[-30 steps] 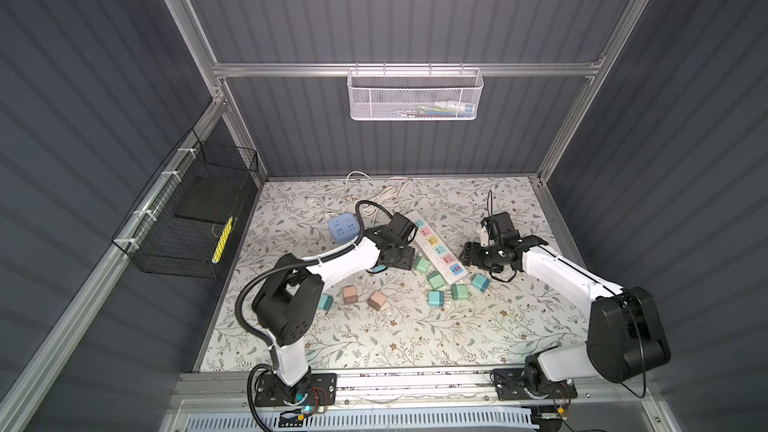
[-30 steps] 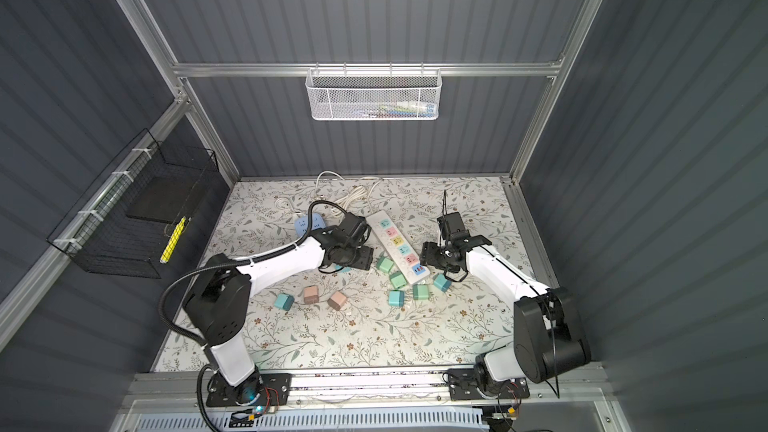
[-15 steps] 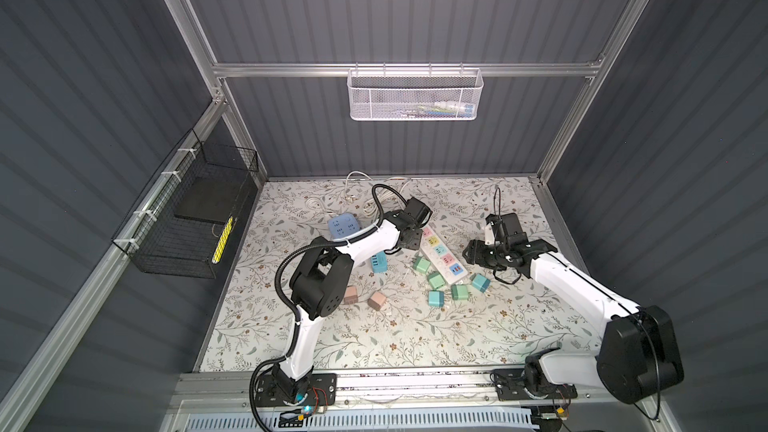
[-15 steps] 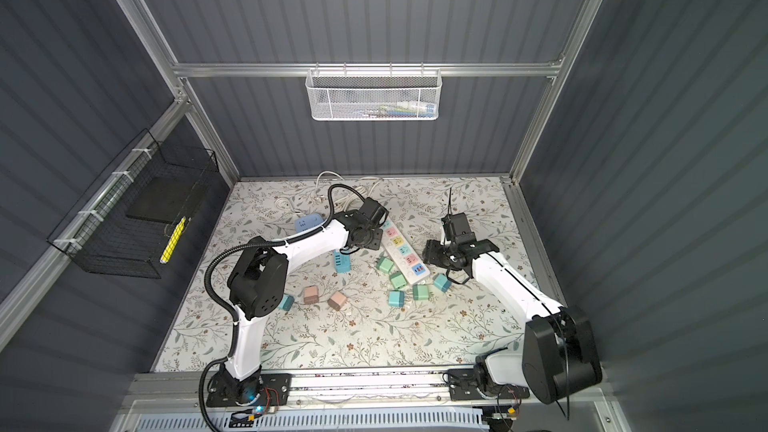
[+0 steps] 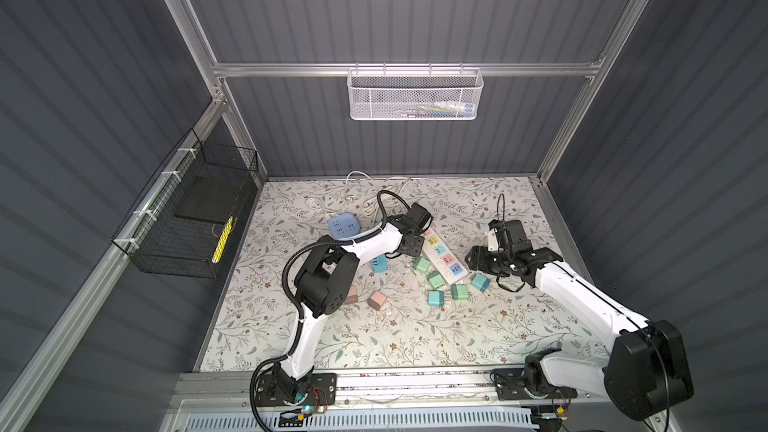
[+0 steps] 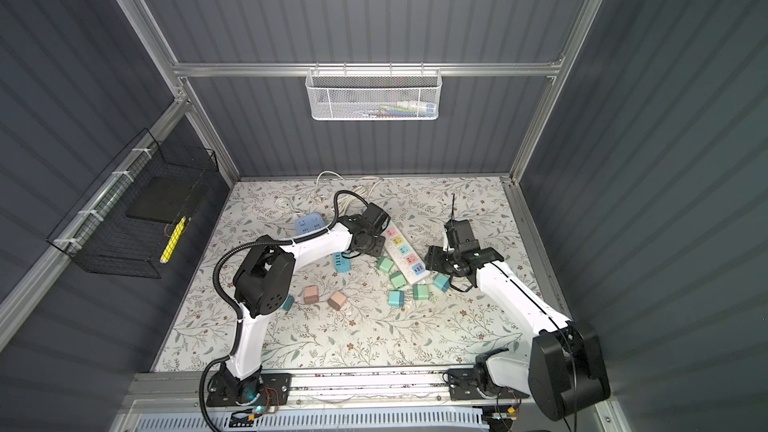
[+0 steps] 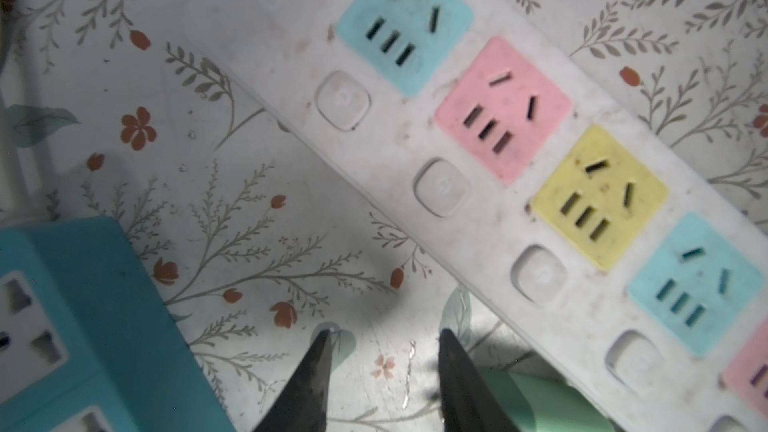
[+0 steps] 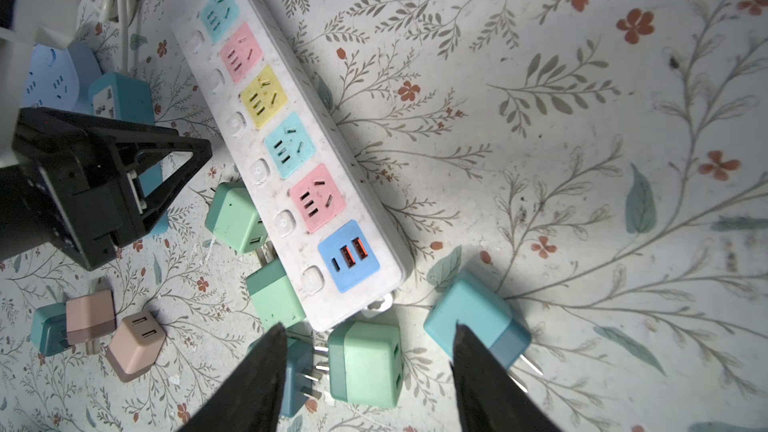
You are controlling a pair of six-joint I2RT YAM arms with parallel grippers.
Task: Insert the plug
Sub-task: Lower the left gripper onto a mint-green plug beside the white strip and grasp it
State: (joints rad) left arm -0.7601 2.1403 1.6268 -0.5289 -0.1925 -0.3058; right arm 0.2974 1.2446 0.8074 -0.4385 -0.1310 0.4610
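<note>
Right wrist view | power strip [image 8: 291, 151] sockets all empty | green plug [image 8: 365, 363] loose on surface [image 8: 582, 160] near right gripper [image 8: 368, 326] | left gripper [image 7: 385, 332] beside strip | both jaws apart, empty | grasp, insertion pending

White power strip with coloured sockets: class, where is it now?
In both top views the white power strip lies diagonally at centre, a mint green cube plug beside its left edge, a turquoise cube plug off its near end.
</note>
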